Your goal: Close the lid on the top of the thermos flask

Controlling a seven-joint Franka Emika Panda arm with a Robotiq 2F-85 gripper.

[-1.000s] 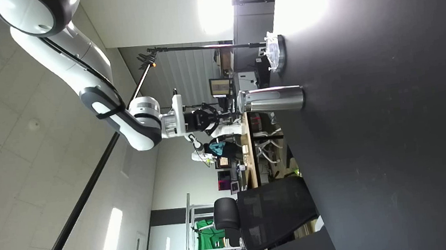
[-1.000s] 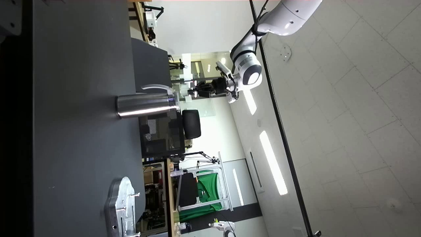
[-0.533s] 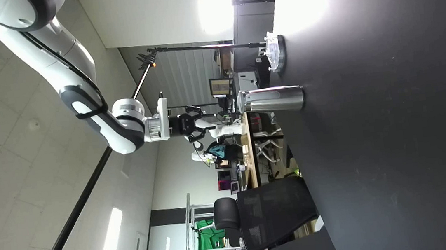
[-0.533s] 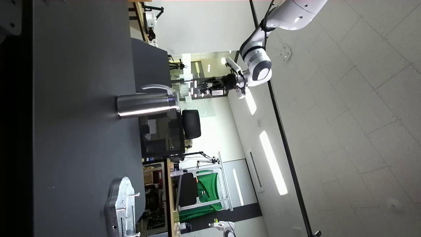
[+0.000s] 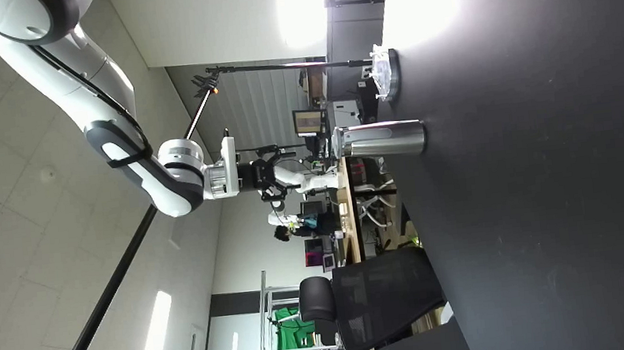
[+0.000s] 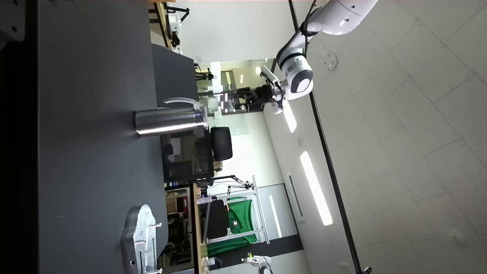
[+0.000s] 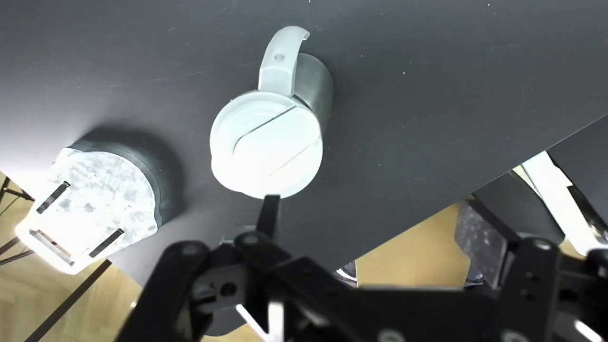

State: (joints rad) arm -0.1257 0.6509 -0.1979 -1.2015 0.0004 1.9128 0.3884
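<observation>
The thermos flask is a silver metal cylinder standing upright on the dark table, though both exterior views show it on its side because the pictures are turned. Its pale round lid lies across the top and looks level, with two straight seams; a light grey handle sticks out at one side. My gripper hangs above the flask with a clear gap, a little to one side. In the wrist view its fingers stand wide apart with nothing between them; one tip overlaps the lid's rim in the picture only.
A pale metal plate on a dark base with upright pins lies on the table near the flask. The table's edge runs close by, with a black office chair beyond it. A person stands in the background.
My gripper has gone up, away from the flask's top, and its fingers have spread from nearly together to wide apart. Flask and lid look unmoved. The person in the background has shifted.
</observation>
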